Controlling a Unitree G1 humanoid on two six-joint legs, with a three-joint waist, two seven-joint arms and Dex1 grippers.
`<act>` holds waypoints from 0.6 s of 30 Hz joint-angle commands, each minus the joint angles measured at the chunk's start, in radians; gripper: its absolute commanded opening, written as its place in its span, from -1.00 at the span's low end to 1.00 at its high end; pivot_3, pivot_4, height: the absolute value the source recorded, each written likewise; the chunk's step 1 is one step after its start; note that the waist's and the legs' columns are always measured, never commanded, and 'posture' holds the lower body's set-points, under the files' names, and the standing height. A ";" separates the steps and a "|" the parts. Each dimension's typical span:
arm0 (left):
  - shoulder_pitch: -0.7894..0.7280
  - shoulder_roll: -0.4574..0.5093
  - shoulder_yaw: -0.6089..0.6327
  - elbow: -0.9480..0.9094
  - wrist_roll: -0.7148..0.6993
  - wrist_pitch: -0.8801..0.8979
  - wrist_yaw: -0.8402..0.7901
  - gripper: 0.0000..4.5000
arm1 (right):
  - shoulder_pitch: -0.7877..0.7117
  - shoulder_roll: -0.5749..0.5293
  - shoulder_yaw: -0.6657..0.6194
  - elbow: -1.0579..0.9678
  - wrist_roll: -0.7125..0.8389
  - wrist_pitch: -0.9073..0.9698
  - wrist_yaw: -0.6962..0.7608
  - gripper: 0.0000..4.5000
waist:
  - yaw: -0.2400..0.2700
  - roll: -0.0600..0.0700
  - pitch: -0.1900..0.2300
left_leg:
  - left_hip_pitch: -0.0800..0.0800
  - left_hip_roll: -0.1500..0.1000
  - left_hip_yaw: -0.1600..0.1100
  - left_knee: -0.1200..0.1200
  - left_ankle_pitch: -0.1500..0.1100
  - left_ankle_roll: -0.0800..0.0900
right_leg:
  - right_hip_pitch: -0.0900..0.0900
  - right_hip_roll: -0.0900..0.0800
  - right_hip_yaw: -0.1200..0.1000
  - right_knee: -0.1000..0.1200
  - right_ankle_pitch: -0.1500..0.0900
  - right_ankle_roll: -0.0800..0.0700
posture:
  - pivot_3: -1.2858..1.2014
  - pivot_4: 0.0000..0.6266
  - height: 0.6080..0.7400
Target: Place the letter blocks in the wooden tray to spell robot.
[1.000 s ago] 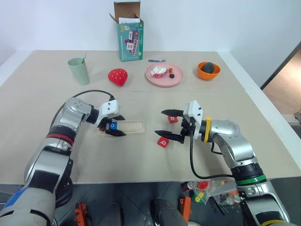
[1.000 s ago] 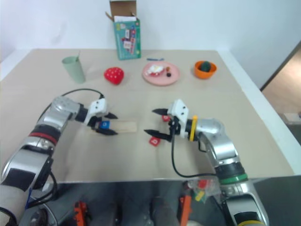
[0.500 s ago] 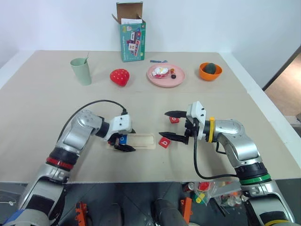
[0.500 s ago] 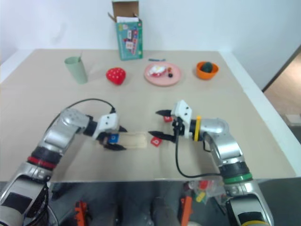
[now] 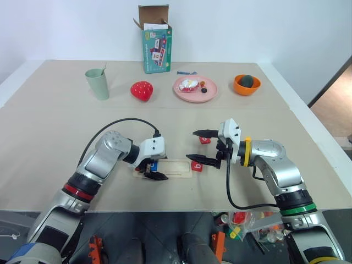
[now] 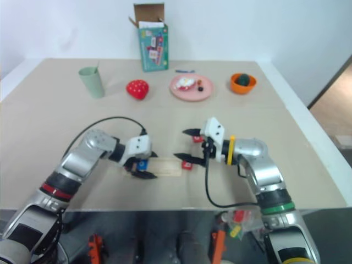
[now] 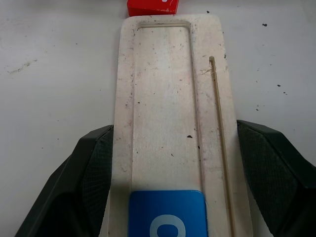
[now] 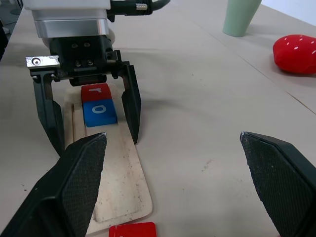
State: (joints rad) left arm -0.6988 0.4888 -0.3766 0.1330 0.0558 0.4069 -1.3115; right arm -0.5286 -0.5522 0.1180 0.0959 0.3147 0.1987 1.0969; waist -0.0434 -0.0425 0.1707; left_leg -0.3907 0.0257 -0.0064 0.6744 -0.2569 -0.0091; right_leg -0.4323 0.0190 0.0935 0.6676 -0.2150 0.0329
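Tiles sit in the near-left end of the wooden tray point(image 5: 175, 167): a red "r" block point(image 8: 95, 92) at the very end and a blue "o" block point(image 8: 99, 111) touching it on the inner side, with the rest of the slot bare. The tray lies flat on the desk point(image 5: 55, 132), its long side running left to right in front of the robot. The left tool point(image 5: 156, 169) straddles the tray at the end with the tiles, one black finger against each long edge, closed onto the tray's sides. Just past the tray's other end lies a red letter block point(image 5: 197, 166), nearly touching the rim, and another red letter block point(image 5: 204, 139) lies a little farther back. The right tool point(image 5: 191, 145) hangs over these two with its fingers spread wide and nothing between them. Along the far side of the desk stand a green cup point(image 5: 97, 83), a red strawberry toy point(image 5: 142, 91), a pink plate point(image 5: 195, 88), an orange bowl point(image 5: 246, 84) and an opened teal box point(image 5: 157, 39)
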 commanded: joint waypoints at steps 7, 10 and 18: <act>0.030 0.020 -0.013 -0.058 -0.039 0.054 0.010 0.99 | 0.004 -0.087 -0.012 0.037 -0.014 -0.039 0.095 1.00 | -0.001 0.000 0.000 | 0.000 -0.001 0.000 0.000 0.000 0.000 | 0.000 -0.001 0.001 0.000 0.000 0.001 | 0.03 -0.52 1.00; 0.040 0.030 0.004 -0.093 -0.059 0.069 0.020 0.99 | -0.011 -0.095 -0.007 0.068 -0.018 -0.038 0.123 1.00 | -0.001 0.000 0.000 | 0.000 0.000 0.000 0.000 0.000 0.000 | 0.000 -0.001 0.000 0.000 0.000 0.001 | 0.03 -0.52 1.00; 0.067 0.092 0.072 -0.227 -0.142 0.109 0.032 0.99 | -0.026 -0.090 0.021 0.110 -0.044 -0.050 0.189 1.00 | -0.006 0.002 0.002 | -0.001 0.001 0.002 -0.002 0.000 0.000 | -0.003 0.001 0.002 0.000 0.000 0.000 | 0.03 -0.52 1.00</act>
State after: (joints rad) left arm -0.6311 0.5663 -0.3599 -0.0247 -0.0467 0.4984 -1.2878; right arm -0.5309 -0.6364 0.1364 0.2100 0.2736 0.1643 1.2671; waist -0.0492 -0.0401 0.1723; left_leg -0.3920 0.0270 -0.0047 0.6725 -0.2569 -0.0090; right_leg -0.4361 0.0202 0.0958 0.6674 -0.2153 0.0327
